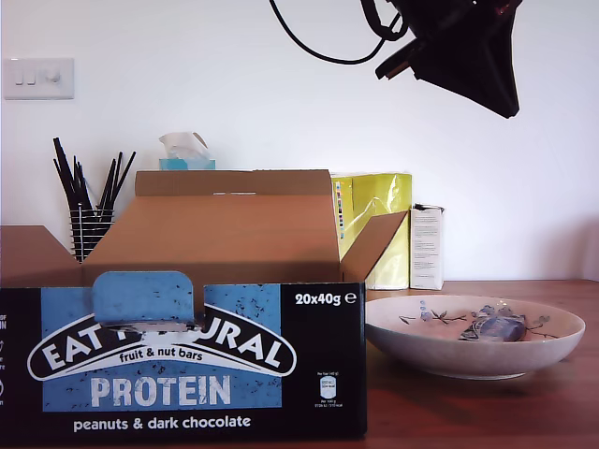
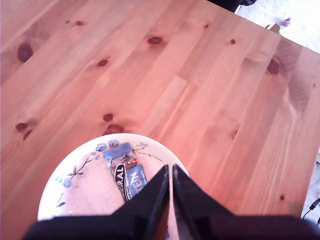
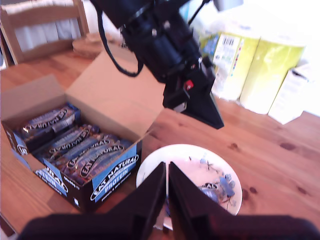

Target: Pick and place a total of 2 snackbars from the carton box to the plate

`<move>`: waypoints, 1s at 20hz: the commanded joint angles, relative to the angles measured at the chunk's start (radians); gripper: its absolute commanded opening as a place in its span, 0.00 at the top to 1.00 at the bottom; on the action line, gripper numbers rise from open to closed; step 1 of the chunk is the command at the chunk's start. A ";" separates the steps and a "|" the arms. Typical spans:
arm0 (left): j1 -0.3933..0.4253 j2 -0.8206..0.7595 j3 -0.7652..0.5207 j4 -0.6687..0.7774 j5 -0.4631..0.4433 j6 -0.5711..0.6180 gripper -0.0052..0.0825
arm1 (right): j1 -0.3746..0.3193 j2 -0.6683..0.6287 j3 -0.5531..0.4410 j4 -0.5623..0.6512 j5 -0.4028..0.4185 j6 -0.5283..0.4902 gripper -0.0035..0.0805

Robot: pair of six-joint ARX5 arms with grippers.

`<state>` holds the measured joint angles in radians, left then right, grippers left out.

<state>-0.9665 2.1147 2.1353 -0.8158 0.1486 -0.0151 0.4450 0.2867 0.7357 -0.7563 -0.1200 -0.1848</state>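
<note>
My first gripper (image 2: 168, 187) is hanging closed and empty over the plate (image 2: 75, 197), where a snackbar (image 2: 131, 179) is lying. My second gripper (image 3: 166, 192), also closed and empty, is risking hitting that arm when reaching the box (image 3: 107, 182).

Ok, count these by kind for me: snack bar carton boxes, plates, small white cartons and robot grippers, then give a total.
carton box: 1
plate: 1
small white carton: 1
grippers: 2 (my first gripper, my second gripper)
Total: 5
</note>
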 commanded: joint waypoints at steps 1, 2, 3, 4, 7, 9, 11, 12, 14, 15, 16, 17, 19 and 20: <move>-0.004 -0.007 -0.040 0.009 0.002 0.022 0.97 | -0.002 0.003 -0.012 0.019 0.002 -0.002 0.97; -0.001 -0.022 -0.069 0.030 0.003 0.024 0.97 | -0.002 0.003 -0.012 0.028 0.004 -0.002 0.97; 0.007 -0.042 -0.105 0.054 0.006 0.025 0.97 | -0.003 0.003 -0.012 0.038 0.015 -0.003 0.97; 0.012 -0.072 -0.160 0.095 0.006 0.026 0.97 | -0.003 0.003 -0.012 0.044 0.024 -0.003 0.97; 0.030 -0.195 -0.364 0.225 0.005 0.025 0.97 | -0.003 0.010 -0.012 0.056 0.026 -0.002 0.97; 0.055 -0.301 -0.516 0.309 0.003 0.023 0.97 | -0.002 0.019 -0.012 0.057 0.024 0.006 0.97; 0.082 -0.408 -0.655 0.357 -0.003 0.019 0.97 | -0.002 0.032 -0.012 0.057 0.008 0.013 0.97; 0.100 -0.460 -0.721 0.369 -0.009 0.010 0.97 | -0.002 0.044 -0.012 0.057 -0.019 0.014 0.97; 0.133 -0.550 -0.833 0.375 -0.028 -0.017 0.97 | -0.002 0.078 -0.012 0.057 -0.082 0.042 0.97; 0.152 -0.592 -0.882 0.370 -0.039 -0.030 0.97 | -0.002 0.100 -0.012 0.059 -0.113 0.058 0.97; 0.167 -0.625 -0.924 0.366 -0.046 -0.038 0.97 | -0.002 0.122 -0.012 0.063 -0.151 0.057 0.97; 0.182 -0.663 -0.963 0.352 -0.050 -0.043 0.97 | -0.002 0.148 -0.011 0.068 -0.194 0.057 0.97; 0.205 -0.716 -1.006 0.289 -0.061 -0.057 0.97 | 0.000 0.205 -0.005 0.069 -0.276 0.058 0.97; 0.214 -0.731 -1.012 0.246 -0.067 -0.059 0.97 | 0.000 0.230 0.000 0.067 -0.311 0.060 0.97</move>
<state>-0.7582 1.4059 1.1305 -0.5560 0.0845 -0.0696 0.4450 0.5095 0.7357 -0.6952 -0.4057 -0.1291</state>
